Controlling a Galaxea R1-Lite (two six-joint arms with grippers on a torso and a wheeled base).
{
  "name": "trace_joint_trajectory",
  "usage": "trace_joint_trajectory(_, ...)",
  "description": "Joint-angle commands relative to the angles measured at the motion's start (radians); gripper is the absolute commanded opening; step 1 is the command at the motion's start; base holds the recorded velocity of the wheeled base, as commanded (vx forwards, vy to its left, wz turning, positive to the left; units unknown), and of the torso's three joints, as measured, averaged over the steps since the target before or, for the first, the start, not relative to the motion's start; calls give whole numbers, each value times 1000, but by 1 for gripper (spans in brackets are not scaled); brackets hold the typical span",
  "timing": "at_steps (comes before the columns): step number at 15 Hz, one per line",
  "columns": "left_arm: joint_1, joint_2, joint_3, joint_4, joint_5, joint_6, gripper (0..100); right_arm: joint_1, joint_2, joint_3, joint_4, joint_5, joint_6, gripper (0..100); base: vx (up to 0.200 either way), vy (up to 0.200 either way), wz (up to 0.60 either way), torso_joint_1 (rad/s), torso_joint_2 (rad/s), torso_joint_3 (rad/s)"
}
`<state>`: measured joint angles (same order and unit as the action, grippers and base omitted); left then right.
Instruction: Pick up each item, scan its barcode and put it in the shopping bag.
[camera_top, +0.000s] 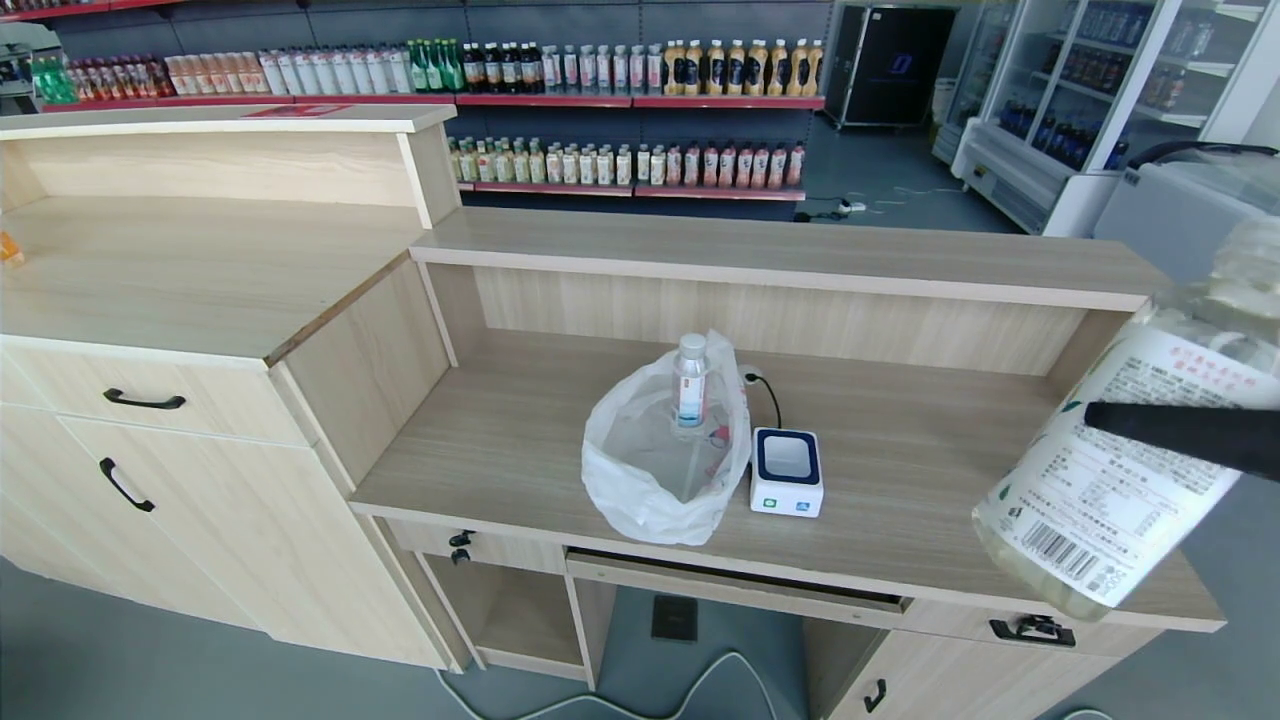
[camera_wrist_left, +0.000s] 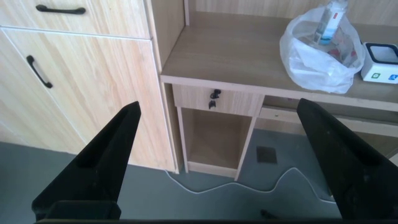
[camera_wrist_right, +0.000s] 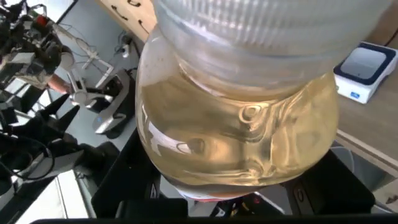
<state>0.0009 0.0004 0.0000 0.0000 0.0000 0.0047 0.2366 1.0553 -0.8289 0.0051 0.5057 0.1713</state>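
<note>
Clamped in right claw (camera_top: 1130, 430): large clear bottle (camera_top: 1110, 490), rounded, ribbed shoulder, pale yellow liquid, white paper label with barcode. Away to this claw's left, on wooden bench (camera_top: 900, 430): crinkly white plastic bag (camera_top: 650, 480), small bottle (camera_top: 690, 385) upright inside, boxy white scanner (camera_top: 787, 470) just beside. Left claw (camera_wrist_left: 217, 155) spread wide, empty.

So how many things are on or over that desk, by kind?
Clear plastic bottles: 2 (small blue-labelled bottle, large bottle of pale yellow liquid)
White plastic shopping bag: 1
White box scanner, dark blue top: 1
Total: 4

Wooden counter (camera_top: 500, 450) bears shopping bag (camera_top: 650, 490) beside scanner (camera_top: 787, 472).
</note>
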Motion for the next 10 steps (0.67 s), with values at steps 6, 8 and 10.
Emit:
trace_joint_trajectory(6, 1, 0, 0, 0, 0, 0, 100, -247, 433, 175, -524, -733, -454, 0, 0, 0, 0, 0, 0, 0)
trace_joint_trajectory(8, 1, 0, 0, 0, 0, 0, 100, -273, 476, 198, -651, -742, -541, 0, 0, 0, 0, 0, 0, 0)
trace_joint_trajectory(10, 1, 0, 0, 0, 0, 0, 100, -299, 515, 232, -774, -742, -654, 0, 0, 0, 0, 0, 0, 0)
